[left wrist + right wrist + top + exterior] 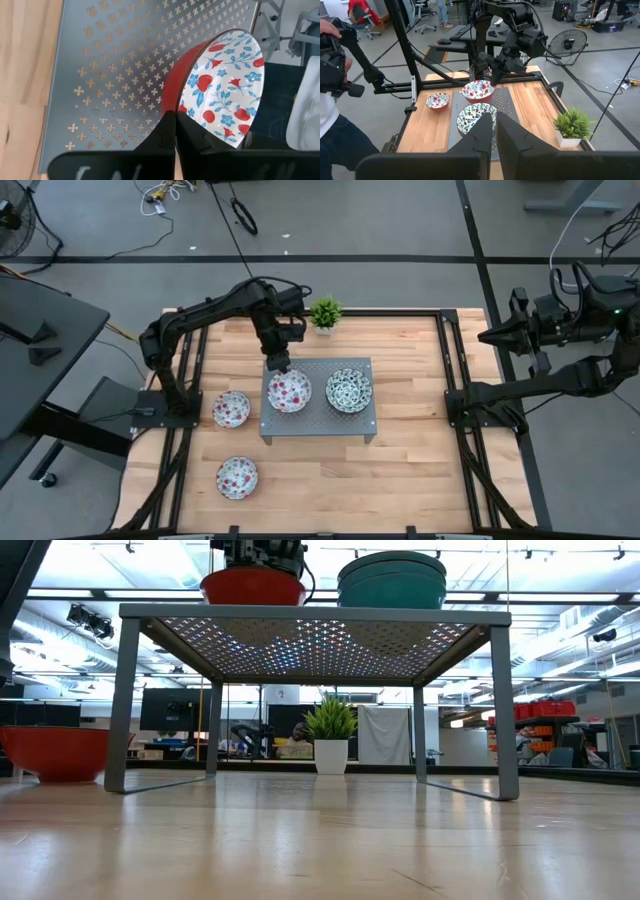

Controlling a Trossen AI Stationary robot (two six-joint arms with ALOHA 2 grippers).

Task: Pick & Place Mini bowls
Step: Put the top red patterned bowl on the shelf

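Note:
A red-floral mini bowl (289, 391) sits on the left half of a grey perforated stand (318, 423). My left gripper (279, 364) is at the bowl's far rim, shut on it. Two stacked blue-green patterned mini bowls rest on the stand's right half. Two more red-floral bowls stand on the wooden table: one (231, 408) left of the stand, one (237, 477) near the front-left. My right gripper (488, 336) waits shut, off the table's right edge; its wrist view shows the stand bowls (476, 117). My left gripper (176, 134) pinches the red-floral bowl's rim (176, 110) at the bowl's far side. One finger (166, 131) lies on the red outer wall, and the other (196, 136) is inside on the patterned face. The fingers come from above, pointing down. The bowl's base (253, 598) rests level on the stand top.
A small potted plant (325, 312) stands at the table's far edge behind the stand. The stand's legs (122, 700) leave open space beneath it. Bare wood lies in the table's near and right parts. A person (332, 75) stands beyond the table's near edge.

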